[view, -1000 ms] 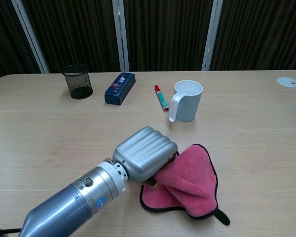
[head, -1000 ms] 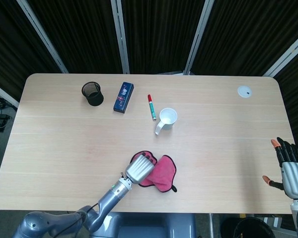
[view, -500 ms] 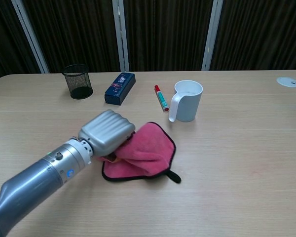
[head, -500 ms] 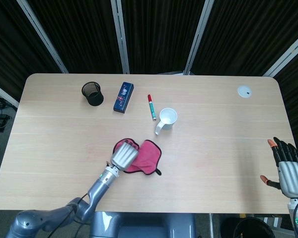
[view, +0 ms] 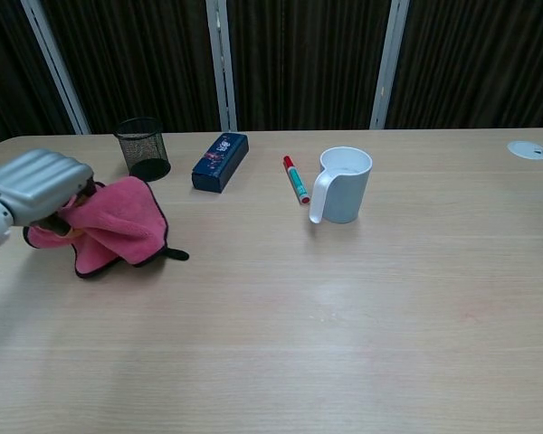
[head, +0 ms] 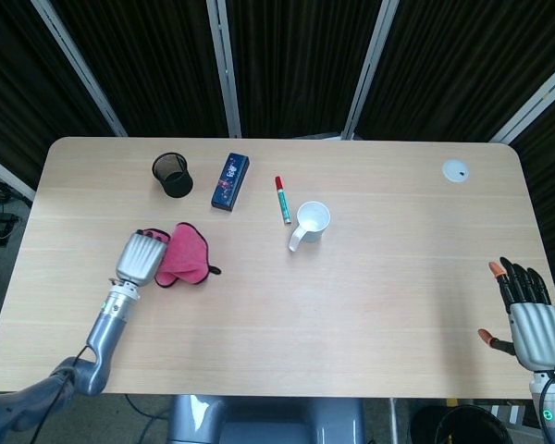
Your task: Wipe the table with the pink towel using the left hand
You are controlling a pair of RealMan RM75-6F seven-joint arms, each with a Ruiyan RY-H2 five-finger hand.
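Pink towel (head: 181,255) lies bunched under the left hand (head: 141,258) on the left part of the wooden table (head: 388,296), its far edge spread flat toward the mesh cup (head: 172,175).

Fingers of the left hand are curled down over the towel's left side, gripping the cloth against the tabletop; in the chest view the same hand (view: 33,187) sits at the frame's left edge with the towel (view: 118,224) trailing to its right. Farther back stand the mesh cup, a blue box (head: 229,181) and a red-and-green marker (head: 282,199), with a white mug (head: 311,222) to the marker's right. A white disc (head: 455,170) is set in the far right corner. Right hand (head: 529,320) hangs off the table's right edge, fingers extended and apart, holding nothing.
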